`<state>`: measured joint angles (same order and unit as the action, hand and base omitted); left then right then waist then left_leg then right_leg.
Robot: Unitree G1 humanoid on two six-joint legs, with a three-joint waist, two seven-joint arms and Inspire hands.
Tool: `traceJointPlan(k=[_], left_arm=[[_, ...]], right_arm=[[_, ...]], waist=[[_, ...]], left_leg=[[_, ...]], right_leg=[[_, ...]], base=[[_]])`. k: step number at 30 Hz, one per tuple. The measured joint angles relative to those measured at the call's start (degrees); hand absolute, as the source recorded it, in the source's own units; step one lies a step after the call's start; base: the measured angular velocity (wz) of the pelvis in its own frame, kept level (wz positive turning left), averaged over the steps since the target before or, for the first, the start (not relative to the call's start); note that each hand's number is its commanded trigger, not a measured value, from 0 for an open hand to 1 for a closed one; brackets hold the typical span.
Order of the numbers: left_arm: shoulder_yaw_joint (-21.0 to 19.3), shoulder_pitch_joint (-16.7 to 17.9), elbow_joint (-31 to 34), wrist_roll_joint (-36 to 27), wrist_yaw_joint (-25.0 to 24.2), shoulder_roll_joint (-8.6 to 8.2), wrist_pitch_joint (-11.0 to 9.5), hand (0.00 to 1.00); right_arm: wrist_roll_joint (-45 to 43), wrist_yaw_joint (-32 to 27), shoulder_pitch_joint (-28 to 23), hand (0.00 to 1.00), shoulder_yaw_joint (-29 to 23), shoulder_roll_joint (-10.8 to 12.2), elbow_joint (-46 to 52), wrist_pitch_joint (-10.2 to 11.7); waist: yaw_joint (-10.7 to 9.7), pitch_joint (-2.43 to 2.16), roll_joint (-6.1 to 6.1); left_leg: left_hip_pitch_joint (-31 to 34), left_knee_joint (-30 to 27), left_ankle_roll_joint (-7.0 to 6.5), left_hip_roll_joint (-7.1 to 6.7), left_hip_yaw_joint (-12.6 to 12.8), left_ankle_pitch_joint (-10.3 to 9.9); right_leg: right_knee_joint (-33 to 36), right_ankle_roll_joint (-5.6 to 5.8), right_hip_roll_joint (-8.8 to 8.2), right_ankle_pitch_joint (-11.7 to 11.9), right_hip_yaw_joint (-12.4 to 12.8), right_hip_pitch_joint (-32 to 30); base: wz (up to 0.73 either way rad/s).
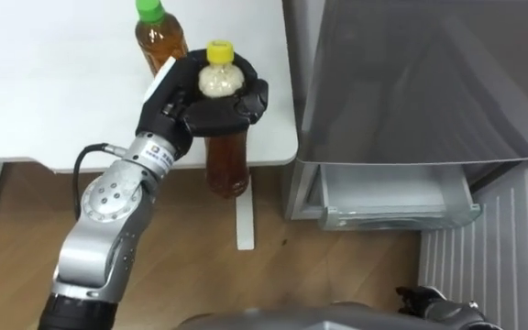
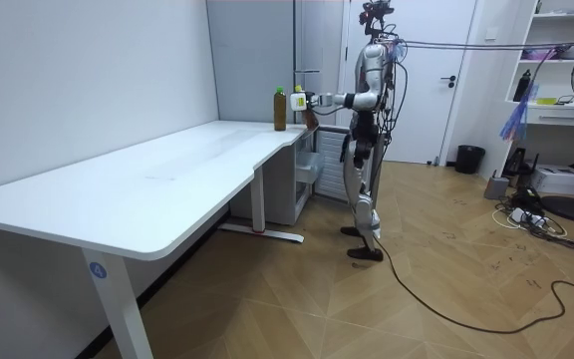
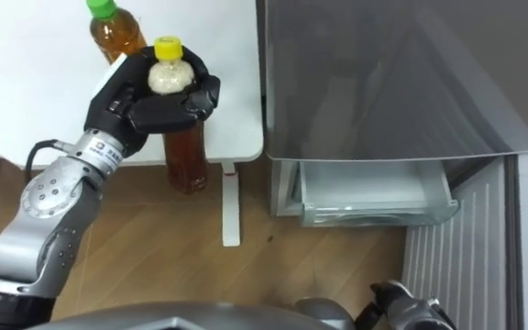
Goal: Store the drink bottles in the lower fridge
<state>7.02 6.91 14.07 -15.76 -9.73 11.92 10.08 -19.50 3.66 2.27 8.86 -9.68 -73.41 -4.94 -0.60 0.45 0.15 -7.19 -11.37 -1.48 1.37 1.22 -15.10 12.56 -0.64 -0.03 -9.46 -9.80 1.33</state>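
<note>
Item: yellow-capped bottle [image 1: 227, 160], in left hand [image 1: 191, 115], fingers [image 1: 250, 99] wrapped round its neck, left of the open fridge drawer [image 1: 401, 218]. Advised: keep upright, swing over drawer, lower gently.

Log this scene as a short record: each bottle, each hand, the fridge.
held bottle: yellow-capped plastic bottle of amber drink, lifted off the table near its fridge-side corner
holder: left hand, fingers curled round the bottle's neck
other bottle: green-capped bottle of amber drink, upright on the white table
right hand: low, lower right of the eye view
fridge: grey fridge, lower drawer pulled open
</note>
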Motion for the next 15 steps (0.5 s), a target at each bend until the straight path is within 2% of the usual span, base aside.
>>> traceJointPlan(k=[2, 8, 15], left_arm=[[0.1, 0.1, 0.0, -0.1, 0.0, -0.51, -0.6, 1.0], [2.1, 0.3, 0.0, -0.2, 0.1, -0.88, -1.9, 1.0], [3.4, 0.6, -0.4, -3.4, 0.0, -1.01, -1.9, 1.0]], right_arm=[[0.4, -0.6, 0.0, 0.0, 0.8, -0.1, 0.1, 0.3], [1.0, -1.7, 0.0, 0.0, 2.6, -0.2, 1.7, 1.2], [0.2, -1.6, -0.2, 0.0, 4.0, -0.9, 6.1, 1.2]], waist=[[0.9, -0.03, -0.11], [1.4, 0.03, -0.48], [1.9, 0.06, -0.55]], left_leg=[[0.3, 0.0, 0.03, 0.01, -0.2, 0.0], [0.7, 0.1, 0.04, -0.06, -0.6, 0.0], [0.5, 0.0, 0.05, -0.11, -0.6, 0.0]], right_leg=[[0.0, -0.02, 0.05, 0.0, -0.2, 0.0], [-0.1, -0.02, -0.1, 0.0, -1.1, 0.0], [0.0, -0.02, -0.17, 0.0, -1.1, 0.2]], base=[[0.0], [0.05], [0.0]])
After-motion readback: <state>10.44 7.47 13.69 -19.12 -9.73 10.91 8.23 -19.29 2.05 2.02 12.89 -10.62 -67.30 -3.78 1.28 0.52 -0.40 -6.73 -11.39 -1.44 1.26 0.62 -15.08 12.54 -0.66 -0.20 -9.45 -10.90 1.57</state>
